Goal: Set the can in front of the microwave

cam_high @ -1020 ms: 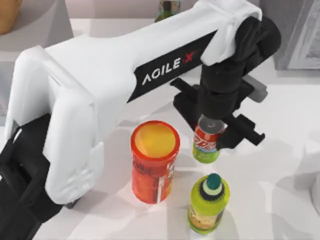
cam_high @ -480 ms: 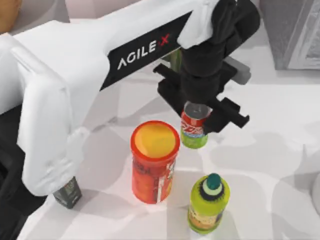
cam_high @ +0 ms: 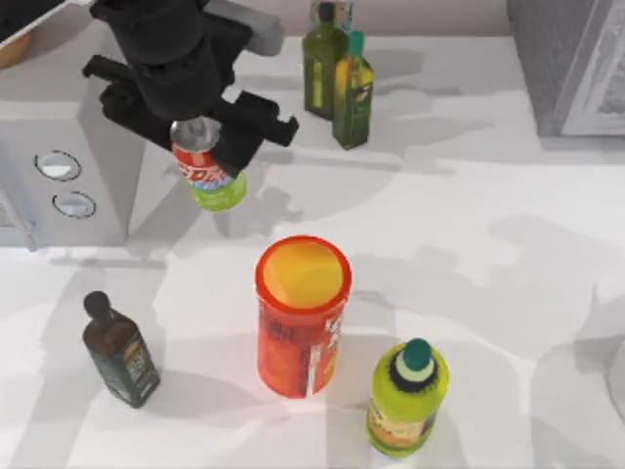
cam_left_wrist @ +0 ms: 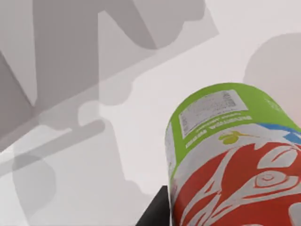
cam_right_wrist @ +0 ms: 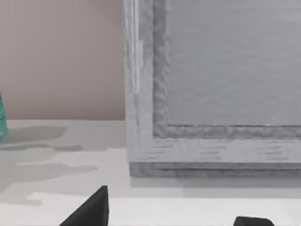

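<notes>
- Taking the microwave [cam_high: 59, 147] as reference, the nearest items to the camera's lower edge are the yellow-green bottle [cam_high: 407, 399] and the dark flask [cam_high: 119, 350]; the bottle stands well off to the microwave's right and nearer the viewer, the flask just ahead of its front.
- The orange canister [cam_high: 302, 315] stands upright between those two, apart from both, to the right of the microwave's dial face.
- The can [cam_high: 207, 166] hangs just off the microwave's right front corner, pinched near its silver top by the left gripper [cam_high: 195, 132]; its lime base points down and its shadow lies apart on the table [cam_high: 469, 244], so it is judged to be off the surface, carried high to clear the taller containers.
- The left wrist view shows the can [cam_left_wrist: 230, 155] close below the camera, with bare tabletop under it.
- Two olive bottles [cam_high: 337, 78] stand farther back, right of the microwave.
- The speckled appliance [cam_right_wrist: 211, 84] fills the scene ahead of the parked right arm; the right gripper [cam_right_wrist: 174, 221] shows two dark fingertips spread apart, holding nothing.
</notes>
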You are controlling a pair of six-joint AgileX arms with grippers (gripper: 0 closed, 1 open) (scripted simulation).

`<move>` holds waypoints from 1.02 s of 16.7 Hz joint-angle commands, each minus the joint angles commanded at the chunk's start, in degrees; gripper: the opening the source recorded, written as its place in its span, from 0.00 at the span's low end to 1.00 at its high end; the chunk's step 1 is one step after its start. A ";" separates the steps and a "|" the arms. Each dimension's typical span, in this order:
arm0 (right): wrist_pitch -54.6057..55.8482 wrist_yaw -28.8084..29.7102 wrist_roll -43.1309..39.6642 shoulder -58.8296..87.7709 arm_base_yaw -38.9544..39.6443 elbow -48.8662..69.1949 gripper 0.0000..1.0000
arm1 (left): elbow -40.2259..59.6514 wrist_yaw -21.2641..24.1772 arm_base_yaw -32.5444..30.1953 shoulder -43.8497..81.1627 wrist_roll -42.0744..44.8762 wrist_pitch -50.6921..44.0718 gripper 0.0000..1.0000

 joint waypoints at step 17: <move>0.00 0.00 0.00 0.00 0.00 0.00 1.00 | -50.42 -0.08 28.98 -31.48 1.86 7.96 0.00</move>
